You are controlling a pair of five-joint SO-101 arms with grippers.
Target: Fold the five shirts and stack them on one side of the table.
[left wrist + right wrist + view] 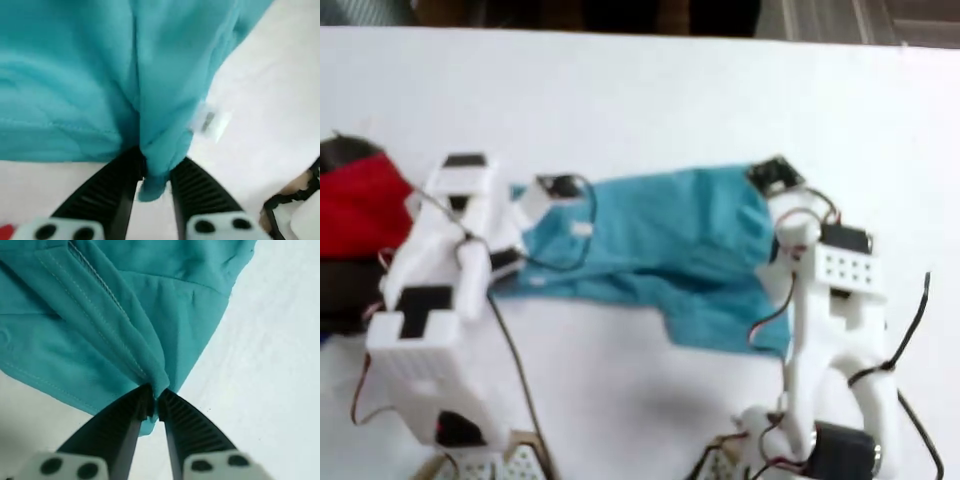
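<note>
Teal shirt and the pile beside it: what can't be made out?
- High view: left arm and right arm cover the ends of the teal shirt.
- High view: red garment and dark garment cut off by the edge; count, folding unclear.
- Wrist views: left gripper and right gripper pinch cloth too close to tell which part.

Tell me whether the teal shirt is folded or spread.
Partly folded: the shirt lies creased and doubled, left gripper and right gripper each pinching an edge.
</note>
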